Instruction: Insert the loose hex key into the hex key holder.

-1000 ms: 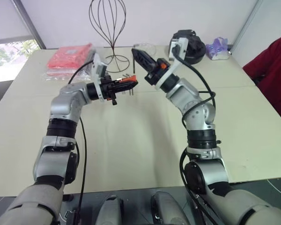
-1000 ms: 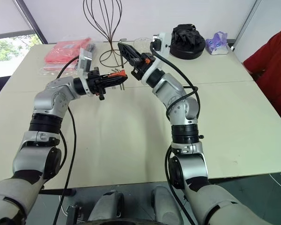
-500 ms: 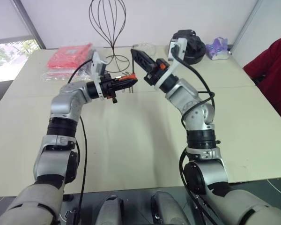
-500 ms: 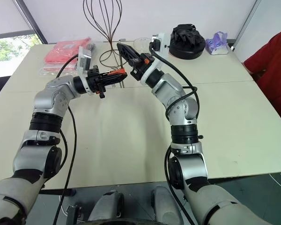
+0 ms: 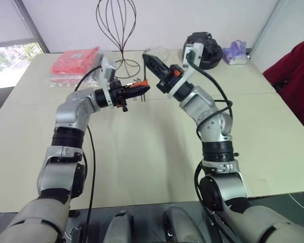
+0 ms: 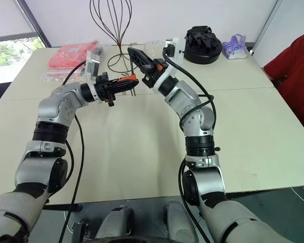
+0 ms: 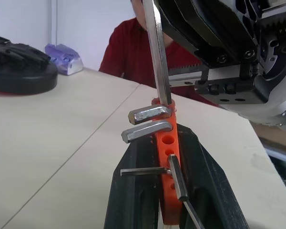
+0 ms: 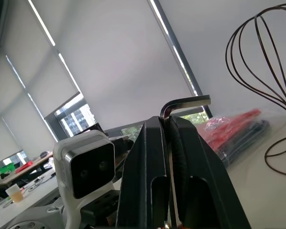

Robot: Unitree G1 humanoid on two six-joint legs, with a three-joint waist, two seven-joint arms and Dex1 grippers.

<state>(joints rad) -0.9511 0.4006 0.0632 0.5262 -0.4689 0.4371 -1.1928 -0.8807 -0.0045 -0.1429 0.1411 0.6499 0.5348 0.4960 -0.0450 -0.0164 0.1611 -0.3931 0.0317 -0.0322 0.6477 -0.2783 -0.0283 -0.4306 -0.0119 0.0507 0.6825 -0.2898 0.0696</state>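
My left gripper (image 5: 135,90) is shut on the hex key holder (image 7: 168,143), an orange-red block with several bent keys sticking out of it, held above the table's far middle. My right gripper (image 5: 152,64) is just to its right and slightly higher, shut on the loose hex key (image 8: 186,102), whose short bent end sticks out past the fingertips. In the left wrist view the key's long shaft (image 7: 155,47) comes down onto the holder's far end. I cannot tell whether its tip sits in a hole.
A black wire stand (image 5: 116,30) rises behind the grippers. Red packets (image 5: 75,61) lie at the back left. A black round object (image 5: 206,48) and a purple item (image 5: 235,52) sit at the back right. A person in red (image 5: 295,76) is at the right edge.
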